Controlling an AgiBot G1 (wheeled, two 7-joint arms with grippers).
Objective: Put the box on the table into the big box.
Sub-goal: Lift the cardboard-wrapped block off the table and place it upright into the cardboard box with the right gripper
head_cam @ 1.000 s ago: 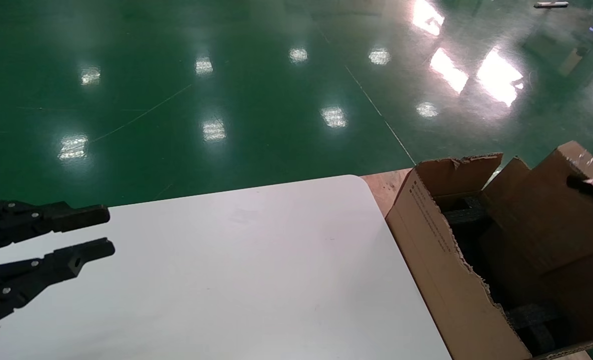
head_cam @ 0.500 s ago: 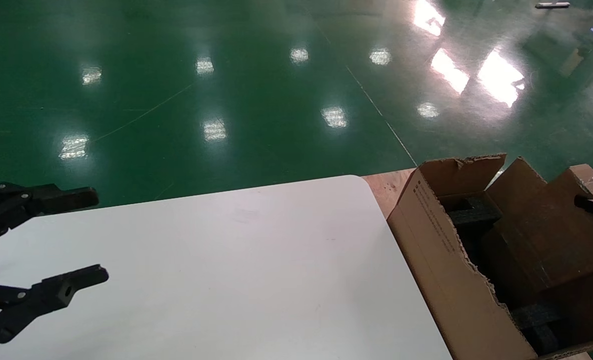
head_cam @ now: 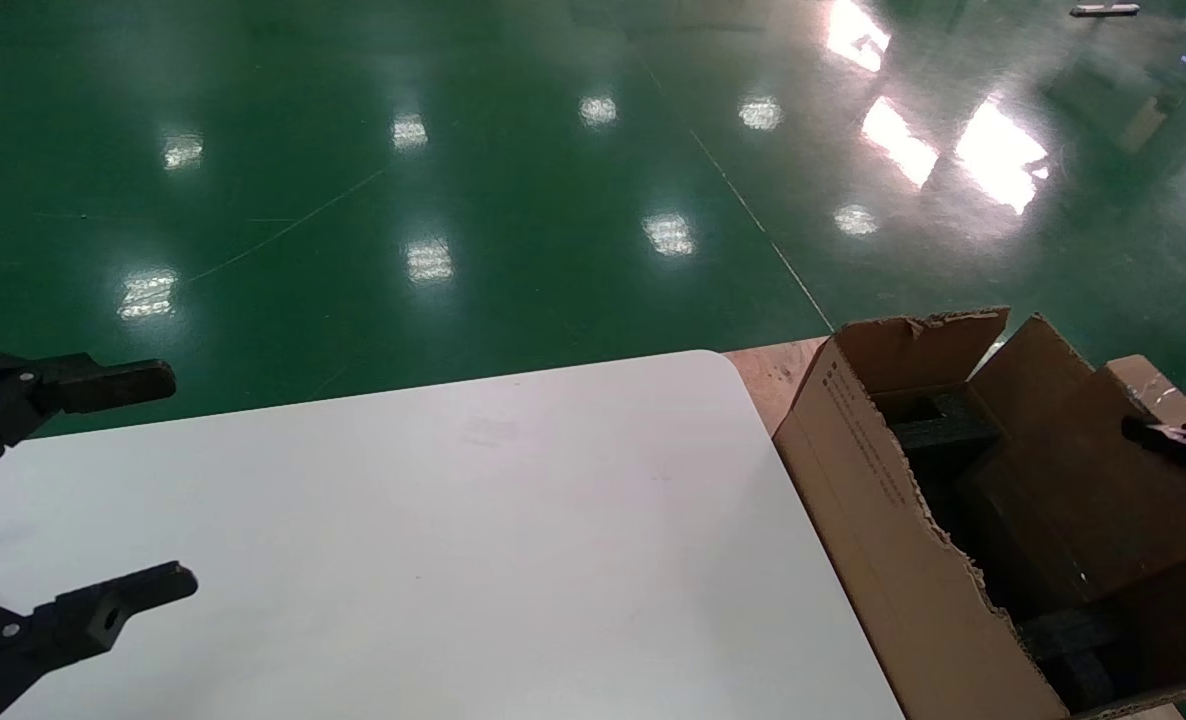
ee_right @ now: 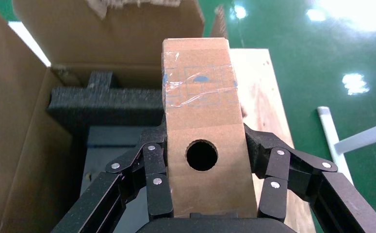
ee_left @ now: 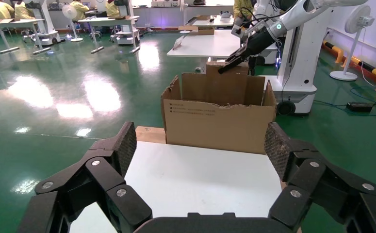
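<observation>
Right hand (ee_right: 203,187) gripped the small brown box (ee_right: 203,145), fingers (ee_right: 152,182) pressed on both its sides, face with the round hole (ee_right: 202,155) toward the wrist camera, clear tape (ee_right: 198,85) across the far part. The box was held over the open big carton (ee_right: 11,145), above the black foam (ee_right: 103,99) inside; whether it touched the foam could not be told. The right wrist view best showed the hole, tape and grip. In the head view the box (head_cam: 1083,470) was a dark brown slab tilted inside the carton (head_cam: 893,560), with just a sliver of the right hand (head_cam: 1178,443) at the frame edge, hold not readable there. The carton sat just off the right end of the white surface (head_cam: 453,560), on a wooden board (head_cam: 773,375). Left hand (head_cam: 93,490) hung over the left end of the surface, spread wide, holding nothing. Left wrist view showed the left hand's fingers (ee_left: 125,145) apart with the surface (ee_left: 200,179) between them, the carton's printed side (ee_left: 220,126) beyond, and the right hand (ee_left: 232,60) farther off holding the box (ee_left: 224,65) at the carton's top, which the head view cropped. Green floor (head_cam: 453,180) all around.
</observation>
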